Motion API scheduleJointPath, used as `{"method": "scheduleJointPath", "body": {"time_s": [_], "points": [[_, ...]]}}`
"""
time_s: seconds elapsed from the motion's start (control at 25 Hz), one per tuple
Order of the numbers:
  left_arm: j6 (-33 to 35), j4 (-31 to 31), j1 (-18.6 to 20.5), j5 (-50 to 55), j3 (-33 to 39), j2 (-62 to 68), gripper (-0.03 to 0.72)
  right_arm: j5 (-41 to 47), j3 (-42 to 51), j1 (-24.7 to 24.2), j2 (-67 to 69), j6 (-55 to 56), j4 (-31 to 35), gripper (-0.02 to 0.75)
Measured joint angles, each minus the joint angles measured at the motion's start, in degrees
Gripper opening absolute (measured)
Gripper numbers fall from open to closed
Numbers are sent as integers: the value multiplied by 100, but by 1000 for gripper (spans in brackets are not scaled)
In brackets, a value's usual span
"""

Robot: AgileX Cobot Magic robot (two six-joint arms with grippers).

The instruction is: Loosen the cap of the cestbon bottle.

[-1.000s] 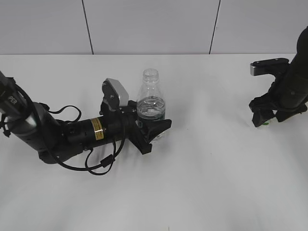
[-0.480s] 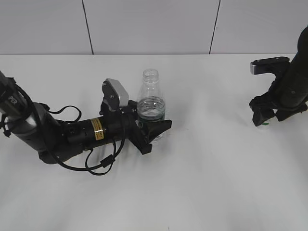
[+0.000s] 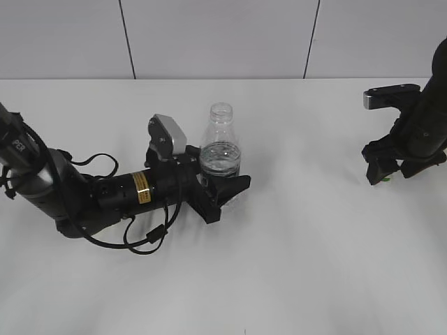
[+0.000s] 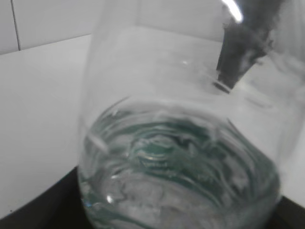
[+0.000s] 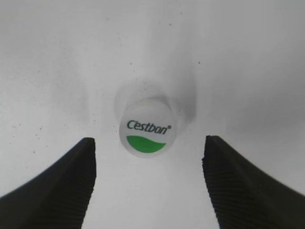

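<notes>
- White tabletop [image 3: 293, 265] against a pale panelled wall forms the setting; the cestbon bottle [image 3: 221, 150] stands upright left of centre, its threaded neck bare and open.
- Task status, judged from this: the cap [image 5: 146, 128] is fully off the neck, so the loosening looks complete; nothing further appears to remain except withdrawal.
- Cap, right wrist view: small round white cap lying on the table, top up, with green lettering over a green segment; it sits between the spread fingers, touching neither.
- Bottle appearance: clear plastic, ribbed shoulder, water in the lower body; the left wrist view shows the wall [image 4: 181, 181] close up and blurred, with green tinting through the water.
- Left gripper [image 3: 223, 188]: jaws opening around the bottle's lower body, releasing it.
- Right gripper [image 3: 383, 171]: far right, well apart from the bottle, jaws released over the cap.
</notes>
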Motion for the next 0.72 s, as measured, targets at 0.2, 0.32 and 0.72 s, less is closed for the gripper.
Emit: {"method": "scheduleJointPath", "body": {"time_s": [0.2,0.32,0.72], "points": [[-197,4,0,0,0,0,549,13,0,0,0,-7,0,531],[-215,9,0,0,0,0,559,13,0,0,0,-13,0,530],[-221,19,0,1,0,-348,563,13,0,0,0,-21,0,529]]}}
